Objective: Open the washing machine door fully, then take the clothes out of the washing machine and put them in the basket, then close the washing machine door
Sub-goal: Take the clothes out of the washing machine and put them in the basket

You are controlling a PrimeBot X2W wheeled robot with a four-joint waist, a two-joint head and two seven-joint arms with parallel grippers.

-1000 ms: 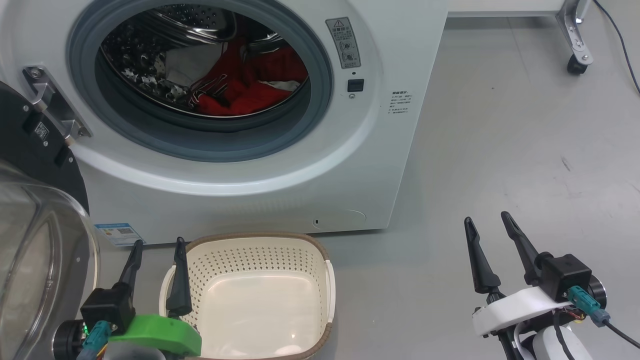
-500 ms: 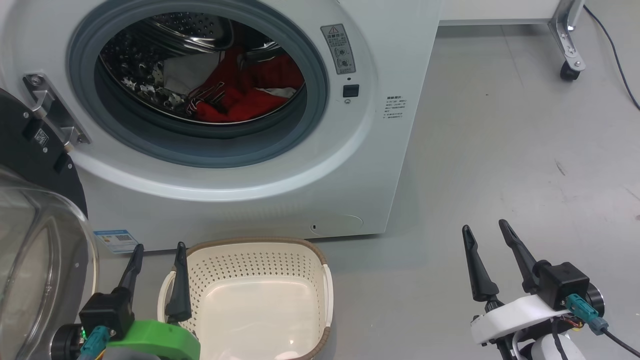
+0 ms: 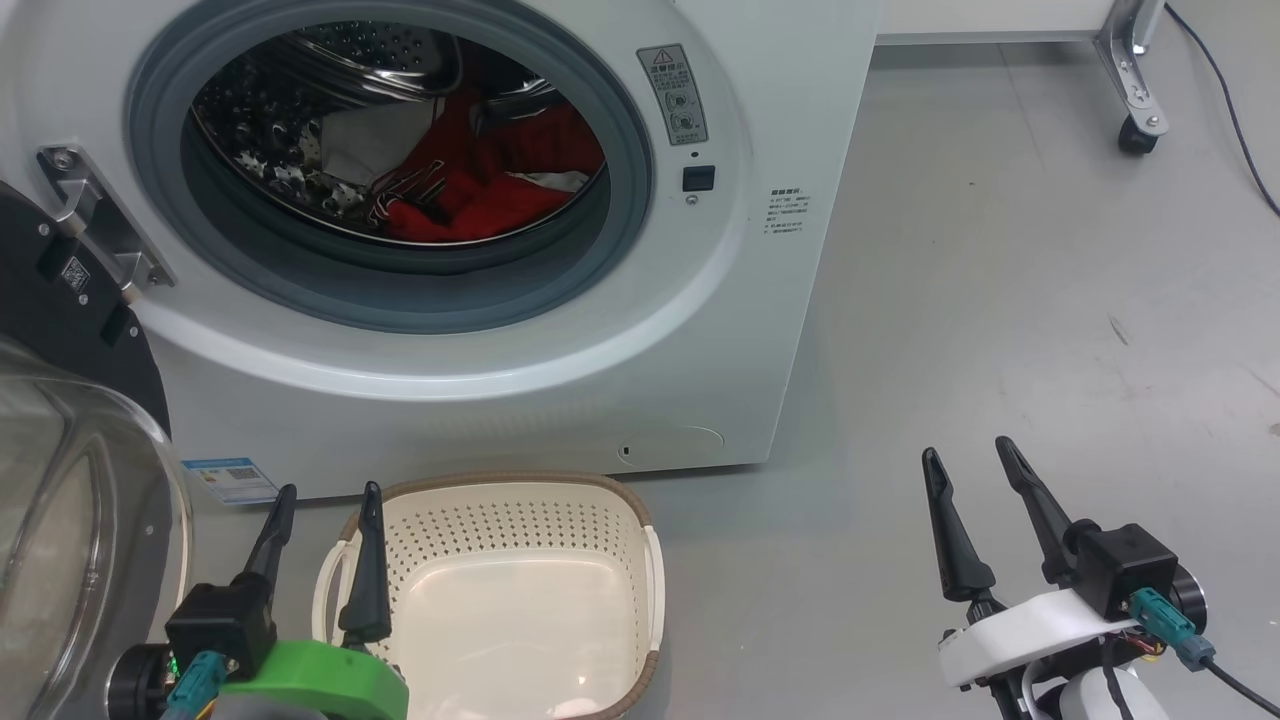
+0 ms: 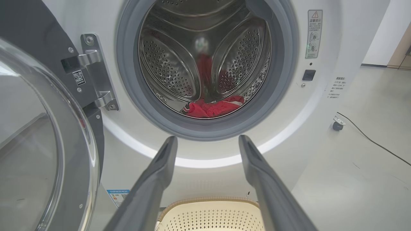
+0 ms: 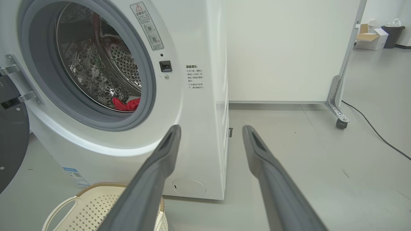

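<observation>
So far: door [image 3: 60, 330] open | clothes [image 3: 470, 200] in the drum [image 3: 270, 140], untaken | basket [image 3: 520, 482] empty on the floor [image 3: 1000, 300] | my left gripper [image 3: 330, 490] and right gripper [image 3: 967, 450] spread, empty | closing pending

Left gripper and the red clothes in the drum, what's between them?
White front of the washing machine and its grey door ring, seen in the left wrist view.

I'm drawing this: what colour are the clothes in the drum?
The clothes are red with white trim; head view best.
</observation>
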